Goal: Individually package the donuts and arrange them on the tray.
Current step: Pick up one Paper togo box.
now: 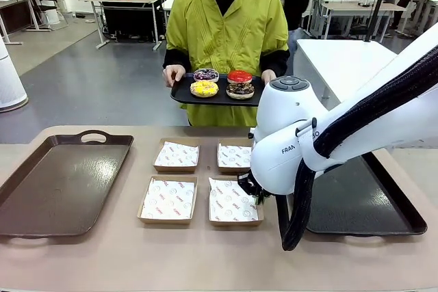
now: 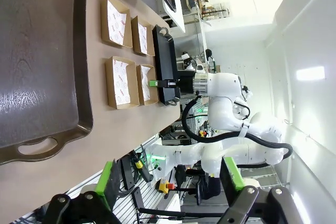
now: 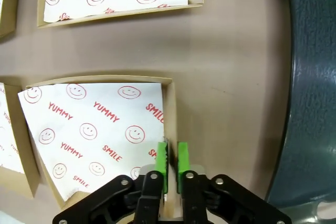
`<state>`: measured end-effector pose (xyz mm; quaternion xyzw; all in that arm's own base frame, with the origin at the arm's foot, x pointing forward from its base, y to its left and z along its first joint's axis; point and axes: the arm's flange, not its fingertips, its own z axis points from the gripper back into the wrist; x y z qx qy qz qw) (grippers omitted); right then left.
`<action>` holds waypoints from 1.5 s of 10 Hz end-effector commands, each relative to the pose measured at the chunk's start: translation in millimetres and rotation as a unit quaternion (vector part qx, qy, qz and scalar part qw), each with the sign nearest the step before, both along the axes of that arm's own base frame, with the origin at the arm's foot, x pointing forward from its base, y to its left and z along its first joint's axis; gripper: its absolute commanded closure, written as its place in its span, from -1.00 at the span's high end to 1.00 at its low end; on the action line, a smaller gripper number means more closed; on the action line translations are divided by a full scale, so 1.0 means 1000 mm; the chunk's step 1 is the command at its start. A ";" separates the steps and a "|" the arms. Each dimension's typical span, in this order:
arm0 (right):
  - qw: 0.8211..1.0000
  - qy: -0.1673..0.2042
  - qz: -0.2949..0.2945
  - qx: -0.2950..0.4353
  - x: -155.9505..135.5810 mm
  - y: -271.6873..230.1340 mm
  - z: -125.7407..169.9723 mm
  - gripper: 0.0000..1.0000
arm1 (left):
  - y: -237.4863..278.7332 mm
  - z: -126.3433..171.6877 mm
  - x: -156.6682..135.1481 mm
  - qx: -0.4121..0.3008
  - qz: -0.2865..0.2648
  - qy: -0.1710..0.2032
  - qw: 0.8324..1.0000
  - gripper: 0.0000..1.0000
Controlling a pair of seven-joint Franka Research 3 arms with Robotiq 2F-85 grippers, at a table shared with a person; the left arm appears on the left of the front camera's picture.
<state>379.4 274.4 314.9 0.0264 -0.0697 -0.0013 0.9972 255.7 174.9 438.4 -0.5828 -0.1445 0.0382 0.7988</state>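
Note:
Across the table, a person holds a black tray (image 1: 179,91) carrying the donuts: yellow-iced (image 1: 204,88), red-glazed (image 1: 239,76), chocolate (image 1: 240,89) and purple with white speckles (image 1: 206,74). On the table lie several paper-lined cardboard boxes. My right gripper (image 3: 172,150) is down at the near-right box (image 3: 94,129). Its green pads are closed on the box's right wall, one pad inside and one outside. In the front view my right arm's wrist (image 1: 287,141) partly covers that gripper. My left gripper (image 2: 169,182) hangs open and empty, high above the table's left end.
An empty brown tray (image 1: 61,182) lies at the left of the table. A dark tray (image 1: 363,203) lies at the right, close beside the held box, its rim (image 3: 310,77) a short gap from my fingers. The other boxes (image 1: 176,155) (image 1: 168,199) (image 1: 234,156) sit between the trays.

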 end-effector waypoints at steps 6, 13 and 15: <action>1.000 0.002 -0.018 0.003 -0.008 0.008 0.053 -1.00 | 0.001 -0.001 -0.001 -0.008 0.001 -0.015 1.000 1.00; 0.999 -0.021 0.023 -0.037 0.067 0.025 0.212 -1.00 | 0.001 -0.001 -0.001 -0.008 0.001 -0.015 1.000 1.00; 0.999 -0.022 0.020 -0.026 0.098 0.020 0.221 -1.00 | 0.001 -0.001 -0.001 -0.008 0.001 -0.015 1.000 1.00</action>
